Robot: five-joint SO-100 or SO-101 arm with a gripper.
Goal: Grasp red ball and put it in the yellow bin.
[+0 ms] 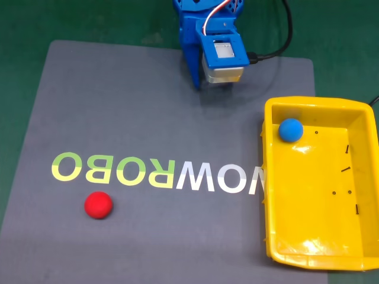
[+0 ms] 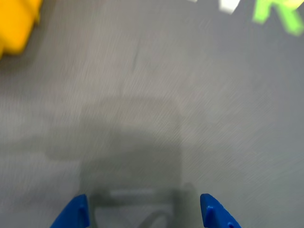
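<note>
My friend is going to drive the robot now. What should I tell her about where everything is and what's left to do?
Gripper: open and holding nothing, fingertips apart over bare grey mat in the wrist view.
Red ball: on the mat, low on the left of the fixed view, under the printed letters, far from the arm.
Yellow bin: on the right of the fixed view; a blue ball already lies in its upper-left corner.
Done: nothing yet with the red ball.
Left: reach it, grasp it, carry it to the bin, release.
</note>
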